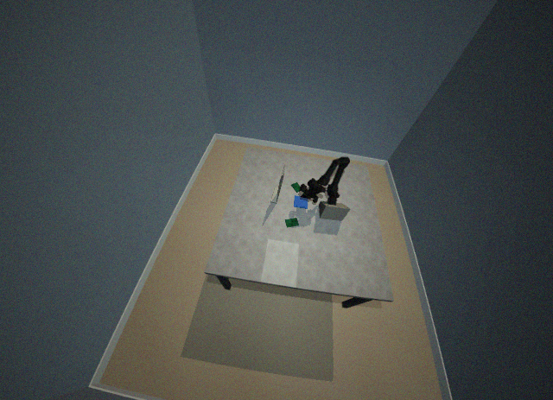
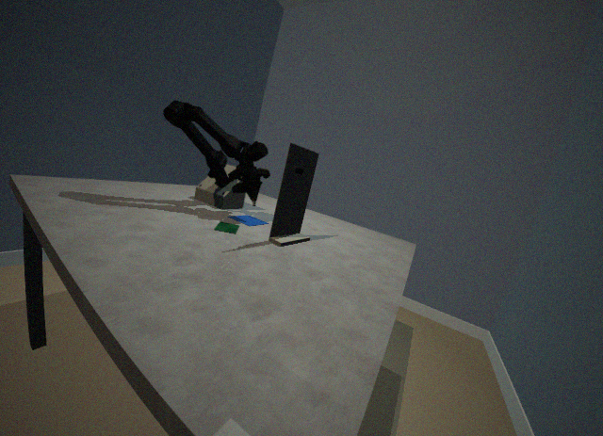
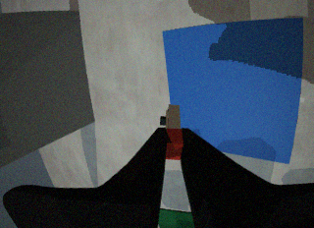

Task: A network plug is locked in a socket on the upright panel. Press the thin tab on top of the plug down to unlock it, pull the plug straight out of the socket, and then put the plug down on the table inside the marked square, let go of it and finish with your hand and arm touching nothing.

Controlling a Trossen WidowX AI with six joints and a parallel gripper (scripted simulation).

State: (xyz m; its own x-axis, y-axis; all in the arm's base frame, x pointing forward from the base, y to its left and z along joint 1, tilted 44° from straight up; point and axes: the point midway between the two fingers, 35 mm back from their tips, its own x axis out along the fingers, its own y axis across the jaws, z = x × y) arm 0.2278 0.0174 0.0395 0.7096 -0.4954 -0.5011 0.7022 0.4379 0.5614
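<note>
Red and tan, the plug (image 3: 174, 143) is clamped between the black fingers (image 1: 303, 192) (image 2: 253, 201), out of the socket and above the worktop (image 1: 339, 262) (image 2: 252, 314) (image 3: 125, 66). Fingers point downward, near the blue square (image 1: 300, 202) (image 2: 250, 220) (image 3: 235, 90). The upright panel (image 1: 276, 187) (image 2: 295, 193) stands apart from the gripper. Green patches (image 1: 291, 222) (image 1: 295, 187) (image 2: 226, 227) (image 3: 176, 219) lie on either side of the square. Contact between plug and worktop cannot be determined.

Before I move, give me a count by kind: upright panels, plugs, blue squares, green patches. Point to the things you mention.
Upright panel (image 1: 277, 191) (image 2: 294, 193): 1
Plug (image 2: 253, 202) (image 3: 174, 143): 1
Blue square (image 1: 300, 202) (image 2: 251, 220) (image 3: 235, 95): 1
Green patches (image 1: 291, 222) (image 2: 226, 227) (image 3: 176, 219): 2, both seen from the top view
Total: 5
</note>
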